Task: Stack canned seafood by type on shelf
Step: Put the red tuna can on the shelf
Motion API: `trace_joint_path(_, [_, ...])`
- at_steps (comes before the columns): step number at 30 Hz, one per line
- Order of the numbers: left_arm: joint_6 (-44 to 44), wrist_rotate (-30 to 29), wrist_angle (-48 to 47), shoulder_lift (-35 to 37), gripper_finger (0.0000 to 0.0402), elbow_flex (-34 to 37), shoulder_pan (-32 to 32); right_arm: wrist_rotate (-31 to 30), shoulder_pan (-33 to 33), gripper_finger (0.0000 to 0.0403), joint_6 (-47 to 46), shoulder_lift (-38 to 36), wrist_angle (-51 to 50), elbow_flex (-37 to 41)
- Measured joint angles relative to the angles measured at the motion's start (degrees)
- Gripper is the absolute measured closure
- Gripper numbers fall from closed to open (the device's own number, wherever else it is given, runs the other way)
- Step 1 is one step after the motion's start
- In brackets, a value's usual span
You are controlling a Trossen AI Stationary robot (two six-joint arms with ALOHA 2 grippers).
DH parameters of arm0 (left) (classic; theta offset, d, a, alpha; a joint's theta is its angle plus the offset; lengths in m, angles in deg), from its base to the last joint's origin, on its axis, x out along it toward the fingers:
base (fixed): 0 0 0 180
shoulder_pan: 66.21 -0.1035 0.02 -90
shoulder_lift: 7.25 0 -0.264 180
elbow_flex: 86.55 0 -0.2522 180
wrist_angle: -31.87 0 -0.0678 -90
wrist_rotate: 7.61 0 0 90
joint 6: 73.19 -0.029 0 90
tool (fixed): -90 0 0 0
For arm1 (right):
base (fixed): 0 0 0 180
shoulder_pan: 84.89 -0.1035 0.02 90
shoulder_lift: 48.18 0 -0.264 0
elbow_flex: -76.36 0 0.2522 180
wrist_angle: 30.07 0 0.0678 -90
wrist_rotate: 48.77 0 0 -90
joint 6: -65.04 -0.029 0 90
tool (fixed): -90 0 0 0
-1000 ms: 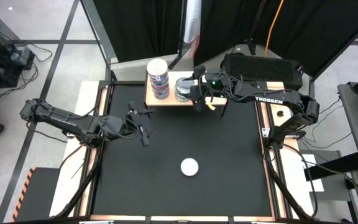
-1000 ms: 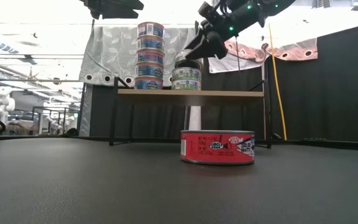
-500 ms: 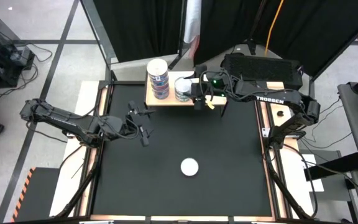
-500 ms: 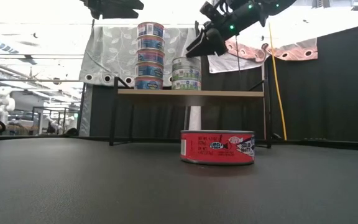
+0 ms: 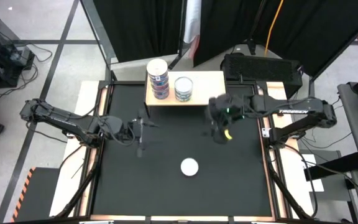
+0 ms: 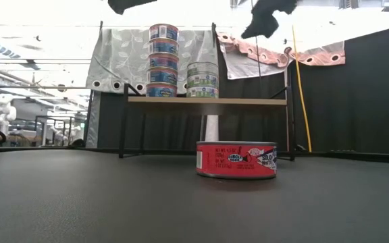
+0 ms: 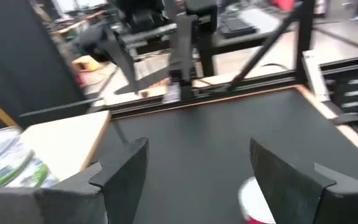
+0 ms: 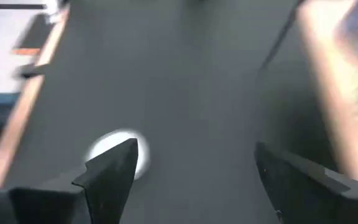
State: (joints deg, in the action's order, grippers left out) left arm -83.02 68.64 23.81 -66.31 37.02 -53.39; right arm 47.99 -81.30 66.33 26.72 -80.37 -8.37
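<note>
**Two stacks on the shelf, one red tin out on the desk**

While both arms hang over the black desk (image 5: 241, 180), nothing is in either tool. The right tool (image 5: 219, 129) sits above the desk just off the shelf's front edge, toward the right side, fingers spread apart with nothing between them. In its wrist view the two dark fingers (image 8: 114, 171) frame bare mat, with the white lid of the loose tin showing blurry beyond. The left tool (image 5: 139, 132) hovers over the left part of the desk, also spread wide and holding nothing; its wrist view shows its fingers (image 7: 126, 174) with a gap and open mat between.

The shelf (image 5: 213, 79) stands at the desk's far edge, roughly mid-way along. On its light wood top there's a tall stack of blue/purple tins (image 6: 163, 61), five high from the low view, and right beside it a shorter stack of green-white tins (image 6: 202, 79), three high. One red tin (image 6: 236, 159) sits alone on the desk, well apart from the shelf, nearer the front edge and about centred (image 5: 189, 167).
</note>
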Motion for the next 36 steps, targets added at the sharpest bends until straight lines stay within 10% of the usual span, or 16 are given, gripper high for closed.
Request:
trace_joint_path(11, [10.0, 4.5, -2.8, -0.8, 0.0121, -3.9, 5.1, -5.7, -21.9, 0.0085, -31.2, 7.0, 8.8, 14.2])
trace_joint_path(18, [21.5, -2.8, -9.2, -2.7, 0.0121, -3.8, 10.1, -12.9, -27.6, 0.0107, -33.5, 14.7, 22.3, 18.9])
trace_joint_path(36, [24.5, -7.3, -6.2, -16.9, 0.0121, -3.7, 16.5, -18.9, -30.1, 0.0346, -33.6, 24.8, 26.0, 15.4])
